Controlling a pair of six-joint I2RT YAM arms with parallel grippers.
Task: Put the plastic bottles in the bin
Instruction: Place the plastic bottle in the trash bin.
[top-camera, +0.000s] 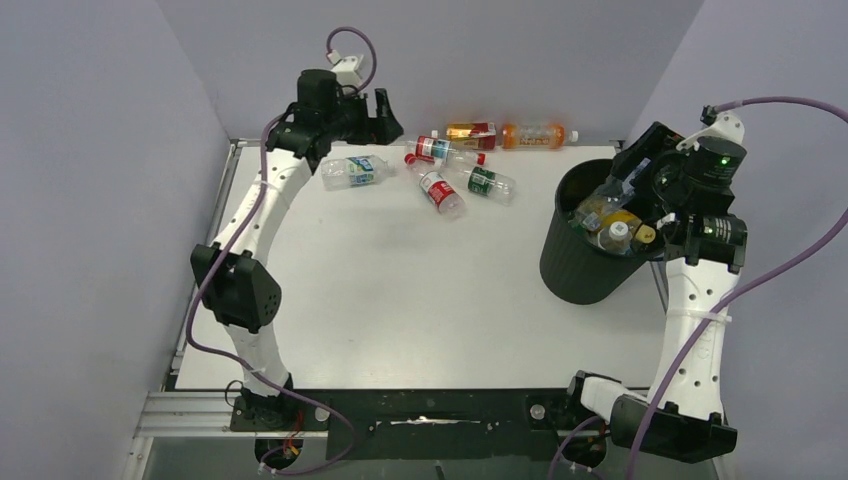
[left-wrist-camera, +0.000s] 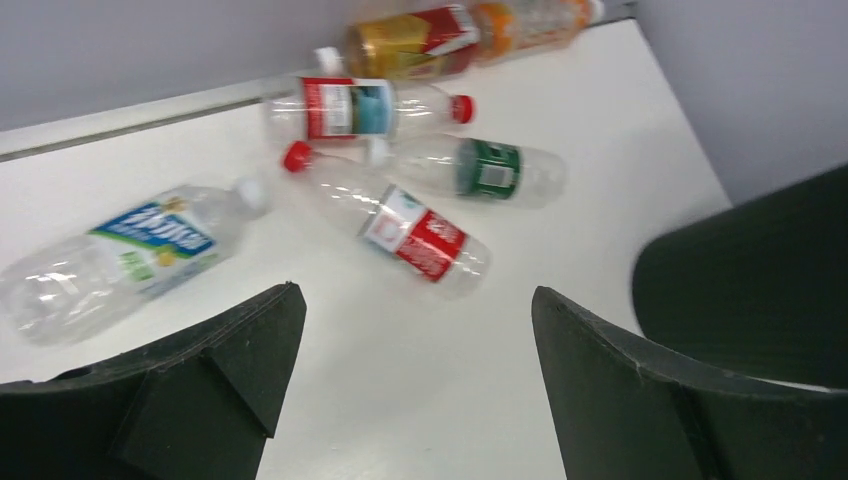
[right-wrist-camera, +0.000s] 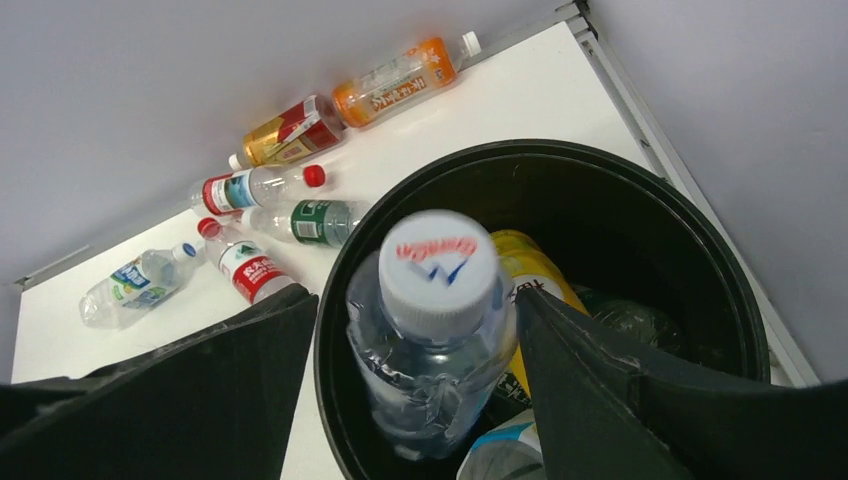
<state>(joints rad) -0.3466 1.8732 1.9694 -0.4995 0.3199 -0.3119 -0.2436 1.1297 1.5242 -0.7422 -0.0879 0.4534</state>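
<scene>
the left arm (top-camera: 250, 215) reaches to the far left of the bench (top-camera: 400, 300), elbow raised, wrist turned right. the left fingers (left-wrist-camera: 240, 350) stand wide apart above bare bench, holding nothing. six bottles (top-camera: 440, 190) lie on their sides just ahead of them, along the far edge. the right arm (top-camera: 695, 300) stands upright at the right, wrist tipped down over the bin (top-camera: 585, 270). the right fingers (right-wrist-camera: 600, 370) are apart, with a clear white-capped bottle (right-wrist-camera: 430, 330) between them, blurred and not clamped, above others inside the bin.
</scene>
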